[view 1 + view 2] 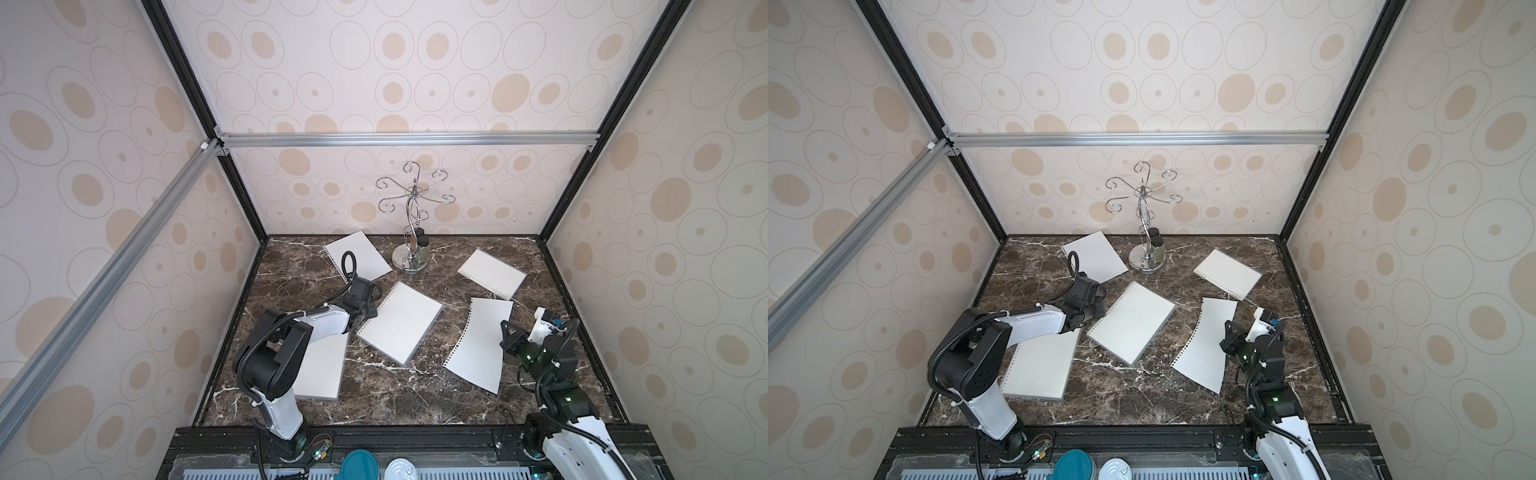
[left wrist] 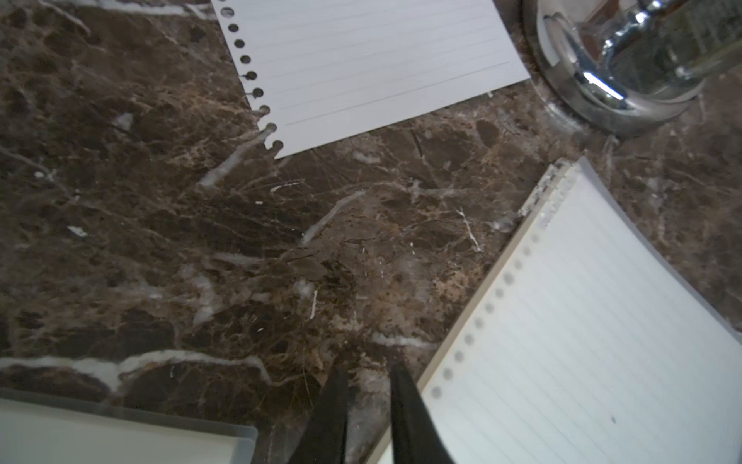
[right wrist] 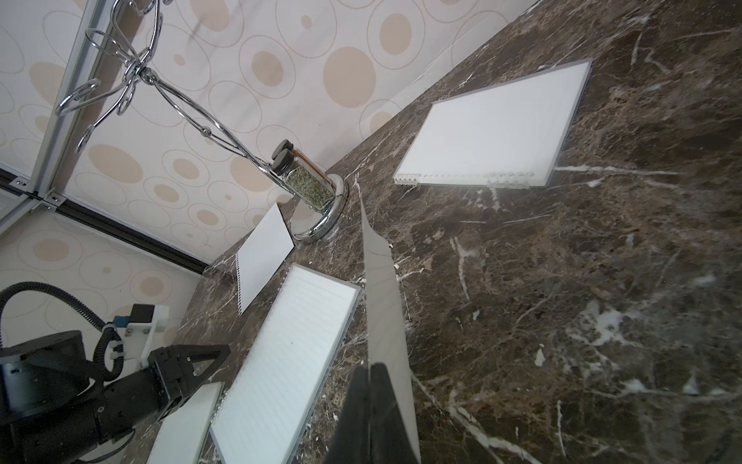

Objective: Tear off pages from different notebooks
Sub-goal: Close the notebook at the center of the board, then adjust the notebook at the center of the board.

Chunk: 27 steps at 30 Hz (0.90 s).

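Status: two of the pages are lying free of any binding. The right gripper (image 3: pixel 370 377) is clamping the held page (image 1: pixel 480 345) by one long edge, the sheet curling over the marble table (image 1: pixel 374 395) on the robot's right; the flat page (image 1: pixel 357 255) is lying at the far left, beside the chrome stand (image 1: pixel 409 262). The left gripper (image 2: pixel 367 373) is grasping nothing; its jaws are standing narrowly apart with bare marble between them, just beside the punched edge of the centre notebook (image 1: pixel 399 322). The far notebook (image 1: pixel 492 274) is lying near the back right; the near notebook (image 1: pixel 322 370) is lying partly under the left arm. Judgement: with three notebooks and two loose sheets, at least one tear is remaining (which pad each sheet is coming from cannot be told). No brand or legible writing is showing — ruled lines only; the spice jar (image 3: pixel 307 180) is bearing no readable label.
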Each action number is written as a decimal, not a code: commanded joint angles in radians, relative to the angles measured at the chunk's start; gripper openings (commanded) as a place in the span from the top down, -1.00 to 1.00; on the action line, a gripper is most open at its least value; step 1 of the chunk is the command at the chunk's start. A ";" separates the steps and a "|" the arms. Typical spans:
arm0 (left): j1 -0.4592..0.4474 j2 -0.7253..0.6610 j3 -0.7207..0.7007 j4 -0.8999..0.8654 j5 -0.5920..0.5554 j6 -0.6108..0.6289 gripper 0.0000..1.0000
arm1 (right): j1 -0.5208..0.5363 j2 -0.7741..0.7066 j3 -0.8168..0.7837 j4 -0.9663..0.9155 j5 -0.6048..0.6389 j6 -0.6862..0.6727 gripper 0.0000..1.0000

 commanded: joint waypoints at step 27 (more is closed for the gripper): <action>-0.178 -0.224 -0.299 0.136 0.178 -0.152 0.77 | -0.003 0.058 0.144 0.098 -0.052 0.010 1.00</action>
